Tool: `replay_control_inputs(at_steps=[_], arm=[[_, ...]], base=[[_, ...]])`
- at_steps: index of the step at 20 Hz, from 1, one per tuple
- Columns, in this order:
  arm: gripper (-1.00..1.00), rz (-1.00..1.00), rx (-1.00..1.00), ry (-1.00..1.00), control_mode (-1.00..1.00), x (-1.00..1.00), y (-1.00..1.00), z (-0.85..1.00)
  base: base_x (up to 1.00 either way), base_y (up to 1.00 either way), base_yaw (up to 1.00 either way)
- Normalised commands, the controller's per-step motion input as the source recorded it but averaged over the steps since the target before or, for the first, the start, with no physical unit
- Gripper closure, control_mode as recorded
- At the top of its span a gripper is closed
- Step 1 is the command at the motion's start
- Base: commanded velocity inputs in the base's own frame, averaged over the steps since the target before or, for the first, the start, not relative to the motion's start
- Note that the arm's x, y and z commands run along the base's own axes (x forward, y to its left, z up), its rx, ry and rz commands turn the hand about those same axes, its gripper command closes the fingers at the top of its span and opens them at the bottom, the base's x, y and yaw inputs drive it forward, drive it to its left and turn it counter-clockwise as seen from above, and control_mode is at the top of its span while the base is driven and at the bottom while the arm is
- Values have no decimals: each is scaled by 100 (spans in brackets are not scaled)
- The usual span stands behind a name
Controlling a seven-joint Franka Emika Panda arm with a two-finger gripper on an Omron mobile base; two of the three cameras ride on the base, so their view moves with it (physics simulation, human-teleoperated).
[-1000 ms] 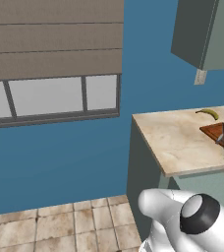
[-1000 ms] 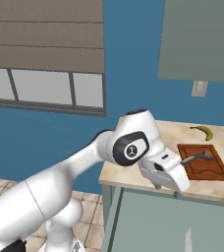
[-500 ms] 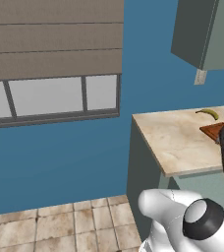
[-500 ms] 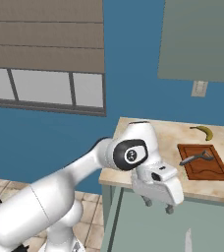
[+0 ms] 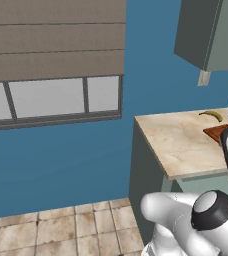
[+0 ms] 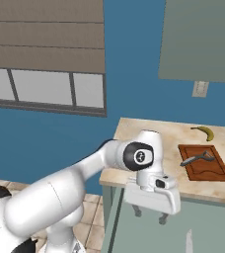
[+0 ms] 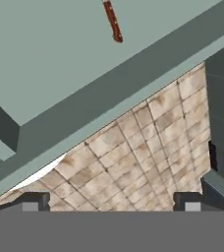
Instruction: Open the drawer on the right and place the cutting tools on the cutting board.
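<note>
1. Biggest risk is grabbing the knife wrong. My hand hangs spread wide, holding nothing, just under the surface edge and above the open drawer. The hand camera looks down into the open drawer and at the floor beyond it. There is a knife with a reddish handle lying in the drawer. If I grab that one blind, I may grip it badly.
2. Missing the handle. It sits well off the line between my fingertips, so closing from here pinches air or scrapes the drawer. I need to re-aim first.
3. Arm clash. My elbow and wrist sit tight against the surface lip, so a sideways swing toward the right could knock the edge.
4. Drawer pulled crooked or too short, so the tools inside stay out of reach. The drawer is open and a knife shows inside it.
5. Crowding at the drop-off. The cutting board lies on the surface to the right, near the banana, with a grey tool lying on it. A careless placement could shove that tool off the board.
6. Smallest: the banana gets bumped. It lies just behind the board.
</note>
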Motion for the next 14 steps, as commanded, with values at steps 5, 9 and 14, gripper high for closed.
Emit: replay_control_inputs(at_steps=[5, 9, 14], arm=[[-100, 15, 33, 4, -100, 0, 2, -14], [-100, 16, 27, 0, -100, -6, 0, -31], [-100, 12, 22, -4, -100, 0, 0, -45]], base=[[0, 0, 0], [0, 0, 0], [0, 0, 0]])
